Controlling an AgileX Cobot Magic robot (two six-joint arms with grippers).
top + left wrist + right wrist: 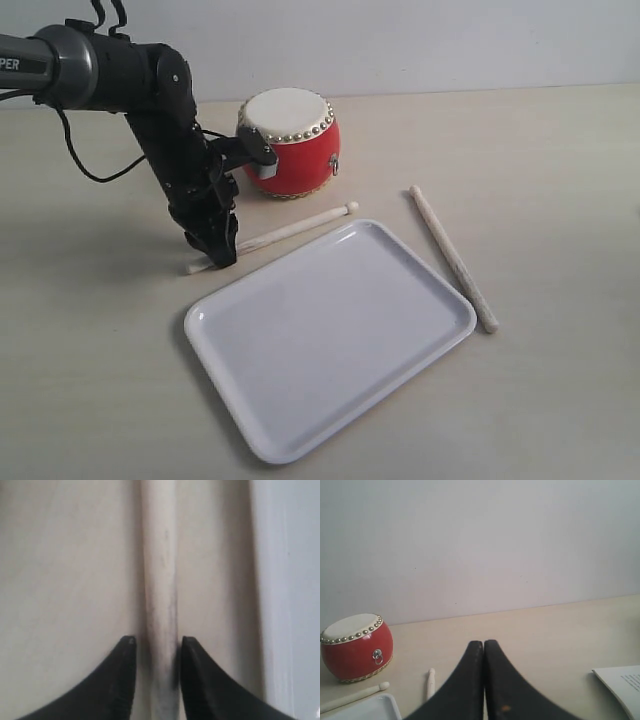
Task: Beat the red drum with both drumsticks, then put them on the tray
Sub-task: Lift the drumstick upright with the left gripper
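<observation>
The red drum (pixel 295 150) has a glossy lacquered body, a matt cream skin top, shiny gold metal studs (pixel 300 135) and a small metal ring (pixel 378 654). The near drumstick (pixel 160 595) is matt whitewashed wood with rough grey-streaked grain, and the far drumstick (pixel 452 258) looks alike. The tray (pixel 330 330) is smooth, glossy white, seemingly plastic. The left gripper (pixel 158 640) has matt black fingers (pixel 115 680). The table (pixel 560 160) is matt and pale. The printed sheet (pixel 620 685) is matt paper.

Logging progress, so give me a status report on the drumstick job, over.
Left hand astride one drumstick on the table, grip unconfirmed. Right hand shut, empty. Other drumstick beside tray, untouched. Nothing blocking the drum.
</observation>
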